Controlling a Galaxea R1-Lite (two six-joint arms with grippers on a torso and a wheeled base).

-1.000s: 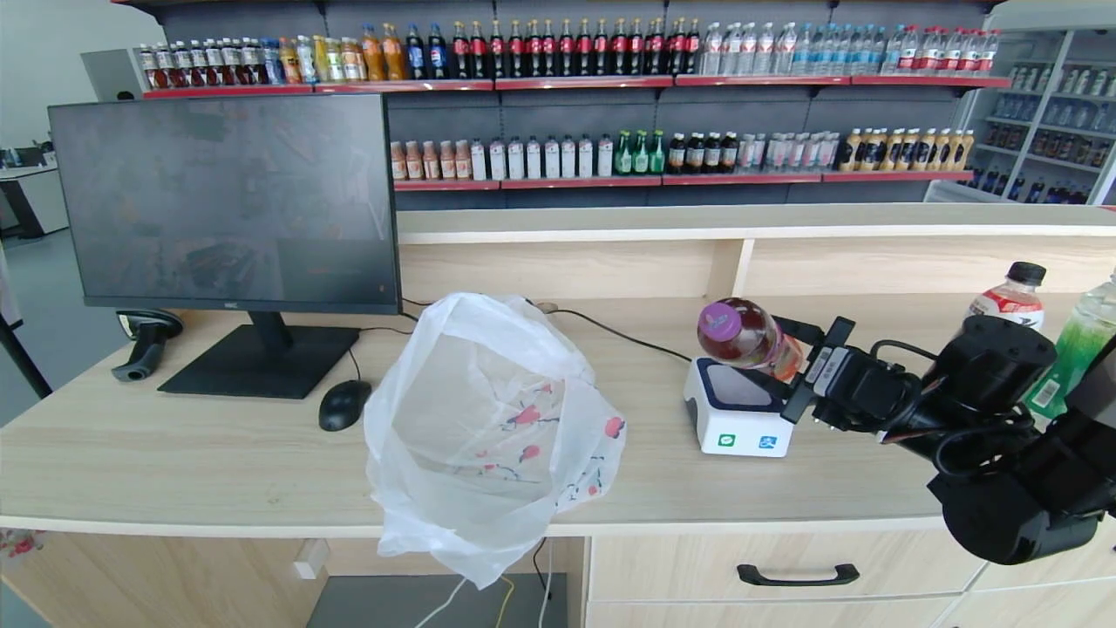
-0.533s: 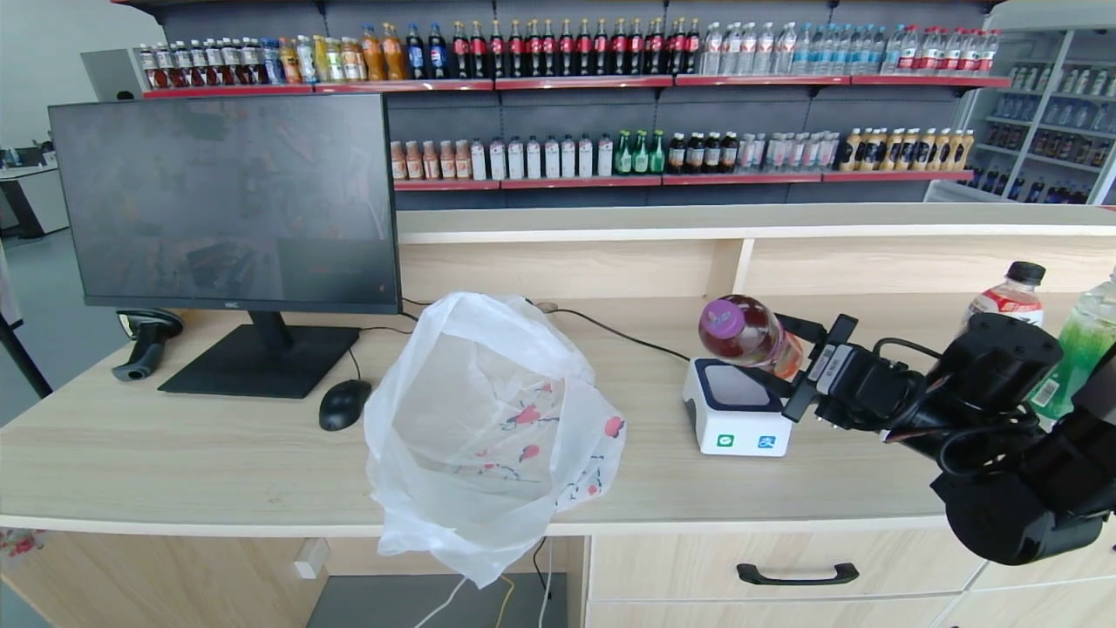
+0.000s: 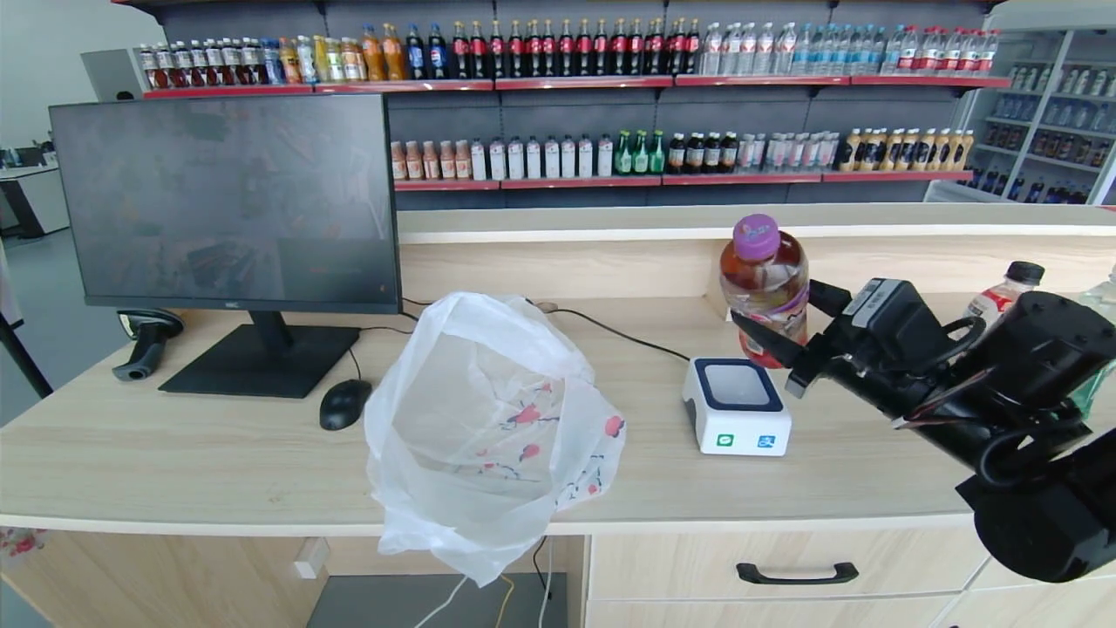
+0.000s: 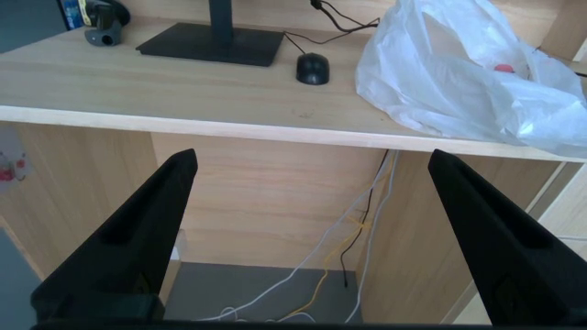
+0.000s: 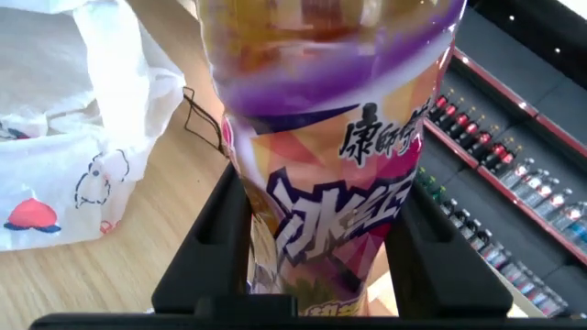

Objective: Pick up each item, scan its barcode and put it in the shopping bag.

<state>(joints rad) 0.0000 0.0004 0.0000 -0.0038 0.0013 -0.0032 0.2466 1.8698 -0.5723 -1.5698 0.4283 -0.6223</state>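
My right gripper (image 3: 780, 336) is shut on a tea bottle (image 3: 765, 283) with a purple cap, held upright above and just behind the white barcode scanner (image 3: 737, 419) on the counter. In the right wrist view the tea bottle (image 5: 339, 183) sits between the two black fingers (image 5: 215, 238). The white shopping bag (image 3: 488, 427) stands open at the counter's front edge, left of the scanner. My left gripper (image 4: 303, 229) hangs open below the counter's front edge, with nothing between its fingers; the shopping bag (image 4: 468, 73) lies above it.
A monitor (image 3: 227, 205), a mouse (image 3: 344, 404) and a handheld scanner (image 3: 144, 342) stand on the counter's left. A black-capped bottle (image 3: 1003, 301) and a green bottle (image 3: 1100, 349) wait at the far right. A raised ledge (image 3: 610, 222) backs the counter. Cables (image 3: 610, 331) run behind the bag.
My right gripper has lifted the tea bottle off the scanner and turned it from lying sideways to upright. The bag and scanner have not moved.
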